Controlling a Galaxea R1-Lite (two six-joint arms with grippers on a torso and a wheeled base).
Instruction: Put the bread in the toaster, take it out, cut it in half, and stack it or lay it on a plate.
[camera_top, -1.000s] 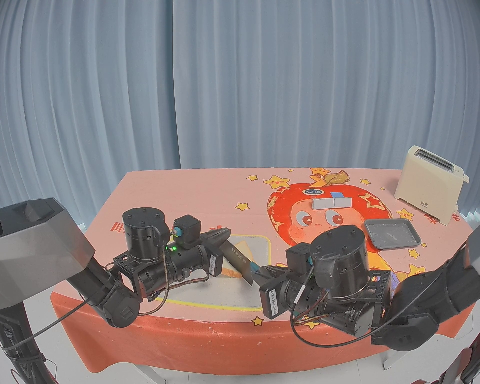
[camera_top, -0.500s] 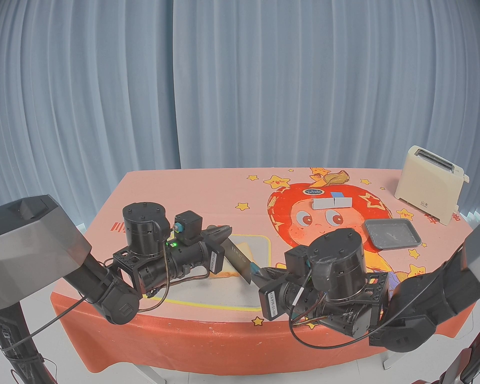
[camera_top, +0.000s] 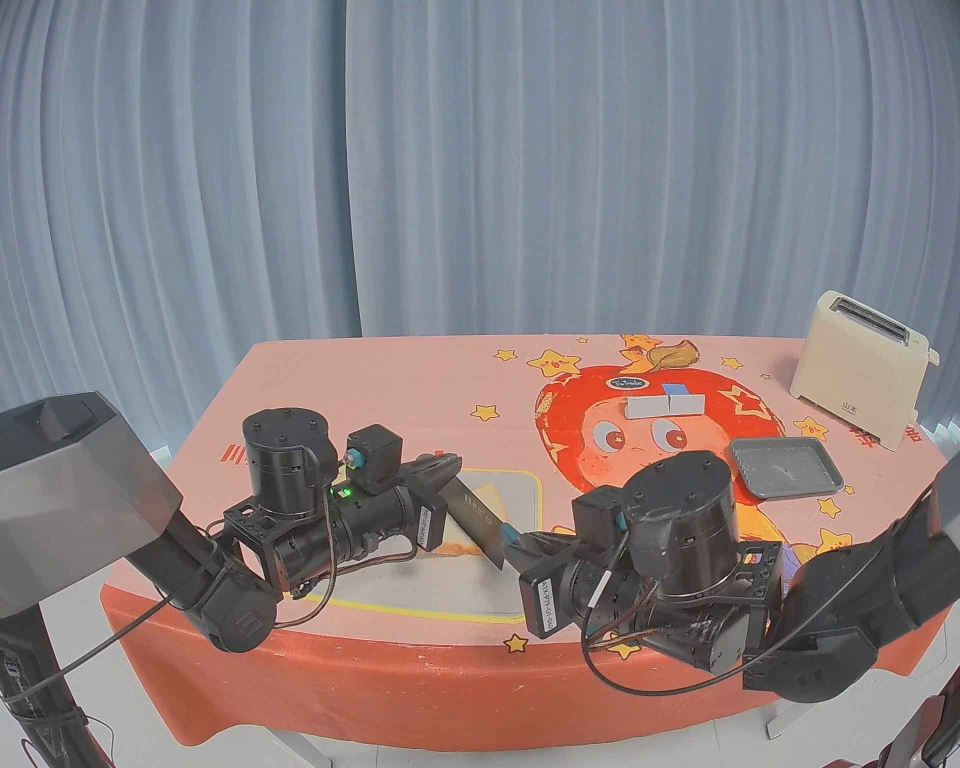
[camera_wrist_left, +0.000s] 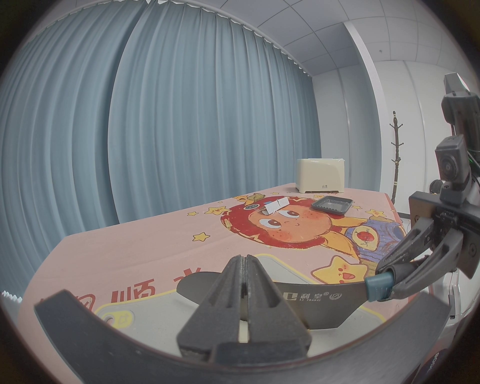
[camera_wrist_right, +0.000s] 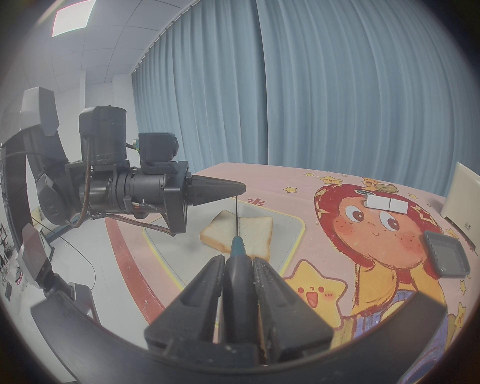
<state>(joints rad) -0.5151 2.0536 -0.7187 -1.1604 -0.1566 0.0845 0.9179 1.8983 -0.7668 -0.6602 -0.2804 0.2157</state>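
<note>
A slice of bread (camera_top: 488, 496) (camera_wrist_right: 252, 231) lies flat on a pale cutting mat (camera_top: 400, 590) (camera_wrist_right: 190, 250) near the table's front left. My right gripper (camera_top: 520, 545) (camera_wrist_right: 237, 260) (camera_wrist_left: 395, 272) is shut on the teal handle of a knife (camera_top: 475, 518) (camera_wrist_left: 310, 300). The blade stands on edge across the middle of the bread. My left gripper (camera_top: 452, 466) (camera_wrist_left: 243, 262) (camera_wrist_right: 242, 187) is shut, its tip at the far end of the blade's spine. The cream toaster (camera_top: 860, 365) (camera_wrist_left: 320, 175) stands at the far right with empty slots.
A grey tray-like plate (camera_top: 785, 467) (camera_wrist_right: 446, 254) lies right of centre, in front of the toaster. Two small white blocks (camera_top: 664, 405) sit mid-table on the printed cloth. Curtains hang behind the table. The table's front edge runs just under both wrists.
The right arm swayed slightly left and back with the knife. The left arm shifted a little. The blade stays across the bread.
</note>
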